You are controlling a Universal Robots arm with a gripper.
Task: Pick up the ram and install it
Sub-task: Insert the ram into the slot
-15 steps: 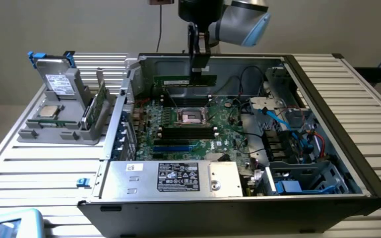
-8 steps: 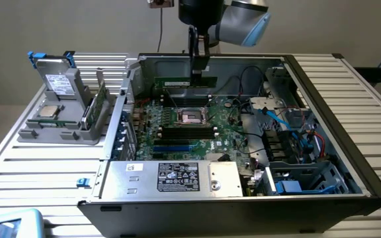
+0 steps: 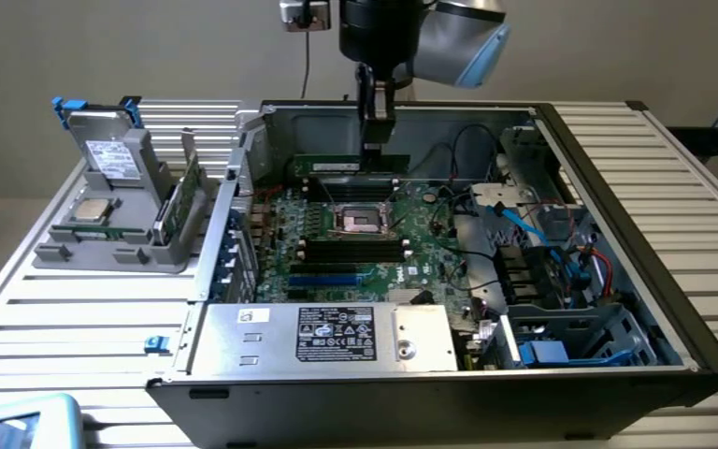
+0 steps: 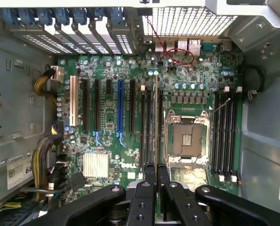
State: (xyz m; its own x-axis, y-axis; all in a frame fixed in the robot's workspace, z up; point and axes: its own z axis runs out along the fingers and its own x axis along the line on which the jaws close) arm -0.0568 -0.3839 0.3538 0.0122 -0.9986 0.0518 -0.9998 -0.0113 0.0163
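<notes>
Now: fingers (image 4: 149, 175) closed on the ram (image 4: 155, 117), gripping it by its upper edge. Stick is edge-on, running along the memory slots (image 4: 146, 123) just beside the empty socket (image 4: 187, 139). In the exterior view it sits level and low over the board, between the socket and the far wall of the case (image 3: 459, 122). Pick-up done, ram lined up with a slot. Cannot tell if it is pressed home or latched; judged not yet seated, grip not released

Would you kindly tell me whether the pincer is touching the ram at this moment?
Touching. The wrist view shows the ram edge-on, clamped between the two fingers of the pincer, with no gap on either side.
</notes>
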